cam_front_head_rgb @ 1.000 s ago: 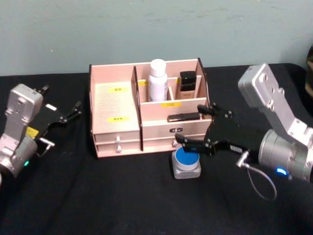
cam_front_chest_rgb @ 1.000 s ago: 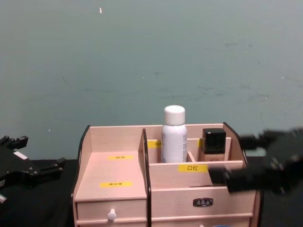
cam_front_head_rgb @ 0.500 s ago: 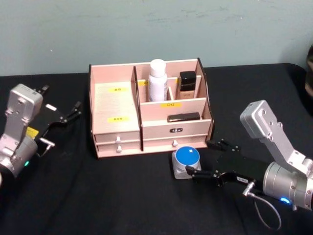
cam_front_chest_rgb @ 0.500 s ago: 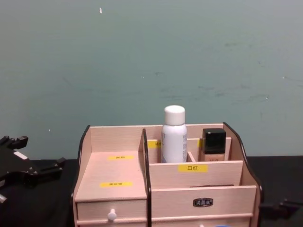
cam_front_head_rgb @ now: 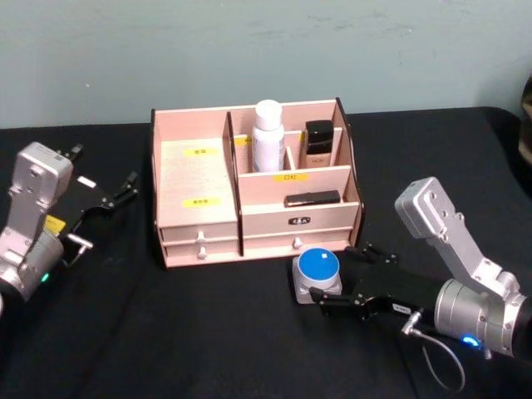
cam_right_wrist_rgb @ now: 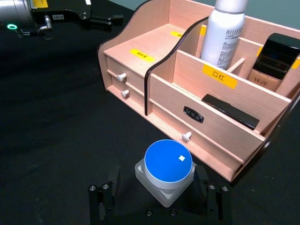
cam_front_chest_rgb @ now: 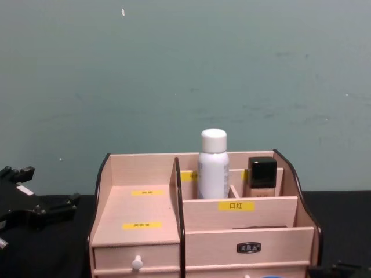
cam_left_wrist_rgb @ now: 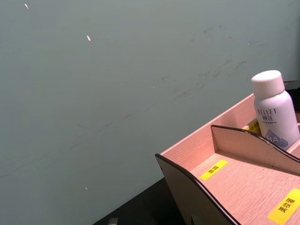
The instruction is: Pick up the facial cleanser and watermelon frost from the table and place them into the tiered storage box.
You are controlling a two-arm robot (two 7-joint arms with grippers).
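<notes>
Right gripper (cam_front_head_rgb: 332, 275), jaws spread, straddles the blue-lidded jar (cam_front_head_rgb: 317, 273) at the tiered storage box's (cam_front_head_rgb: 198, 229) five o'clock. Left gripper (cam_front_head_rgb: 106, 166) is parked at nine, fingers apart.

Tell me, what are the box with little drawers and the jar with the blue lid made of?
The tiered storage box looks like pale wood, smooth and matte, with faint grain and dark edges. The jar looks like plastic, maybe glass: a shiny blue lid on a cloudy square base.
</notes>
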